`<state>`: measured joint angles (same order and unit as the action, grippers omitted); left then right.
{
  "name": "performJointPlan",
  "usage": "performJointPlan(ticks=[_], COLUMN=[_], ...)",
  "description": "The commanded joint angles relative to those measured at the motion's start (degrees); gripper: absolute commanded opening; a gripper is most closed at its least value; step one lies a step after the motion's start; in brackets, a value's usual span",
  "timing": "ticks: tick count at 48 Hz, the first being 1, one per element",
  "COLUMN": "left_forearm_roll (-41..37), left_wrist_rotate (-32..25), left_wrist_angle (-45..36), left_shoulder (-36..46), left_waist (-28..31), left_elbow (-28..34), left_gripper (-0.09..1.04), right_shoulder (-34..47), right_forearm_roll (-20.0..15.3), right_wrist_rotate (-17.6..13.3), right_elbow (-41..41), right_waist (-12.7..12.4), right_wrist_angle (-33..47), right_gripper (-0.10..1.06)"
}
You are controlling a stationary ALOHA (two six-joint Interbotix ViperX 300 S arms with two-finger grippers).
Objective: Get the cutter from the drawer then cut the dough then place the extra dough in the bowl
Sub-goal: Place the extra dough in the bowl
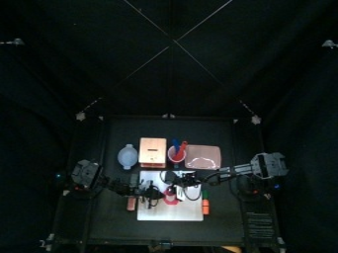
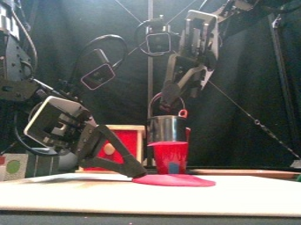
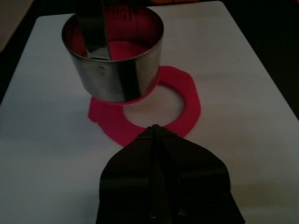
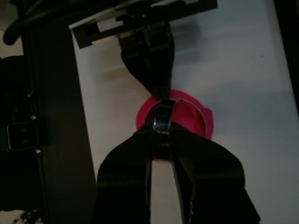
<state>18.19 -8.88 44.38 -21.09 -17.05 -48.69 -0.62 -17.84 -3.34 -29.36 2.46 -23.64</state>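
A flat ring of pink dough (image 3: 187, 103) lies on the white cutting board (image 3: 239, 61), its middle cut out. The round metal cutter (image 2: 168, 128) hangs clear above the dough (image 2: 177, 181), and pink shows inside it (image 3: 105, 44). My right gripper (image 2: 177, 104) comes down from above and is shut on the cutter's flat metal handle (image 4: 163, 107). My left gripper (image 3: 158, 131) is shut, its tip down on the ring's near edge (image 2: 136, 172). Whether it pinches the dough I cannot tell.
Behind the board stand the wooden box (image 1: 154, 150) with its red drawer front (image 2: 125, 141), the blue-grey bowl (image 1: 126, 155) to its left, the red cup (image 2: 172, 156) with knives, and the pink tray (image 1: 203, 155) at the right.
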Motion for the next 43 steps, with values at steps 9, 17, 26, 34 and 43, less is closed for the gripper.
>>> performJointPlan(ticks=[9, 17, 26, 34, 43], left_forearm_roll=[0.09, 0.09, 0.00, -0.18, -0.62], left_wrist_rotate=[-0.26, -0.44, -0.62, -1.05, -1.23], left_wrist_angle=[-2.11, -3.16, -3.43, -4.75, -6.33], left_shoulder=[2.20, 3.52, 5.10, 7.21, 8.79], left_waist=[0.09, 0.44, 0.53, 1.14, 2.29], left_elbow=[0.09, 0.00, 0.09, 0.09, 0.26], left_gripper=[0.46, 0.46, 0.46, 0.46, 0.46], right_shoulder=[-7.47, -11.25, -14.24, -15.21, -15.21], right_forearm_roll=[-0.18, -0.18, -0.09, -0.09, -0.09], right_wrist_rotate=[0.18, 0.09, 0.18, 0.18, 0.18], right_elbow=[-5.45, -10.11, -15.21, -18.19, -19.78], right_waist=[-0.44, -0.09, 0.00, 0.18, -0.09], right_wrist_angle=[0.09, 0.97, 2.72, 4.66, 6.15], right_gripper=[0.52, 0.52, 0.52, 0.52, 0.53])
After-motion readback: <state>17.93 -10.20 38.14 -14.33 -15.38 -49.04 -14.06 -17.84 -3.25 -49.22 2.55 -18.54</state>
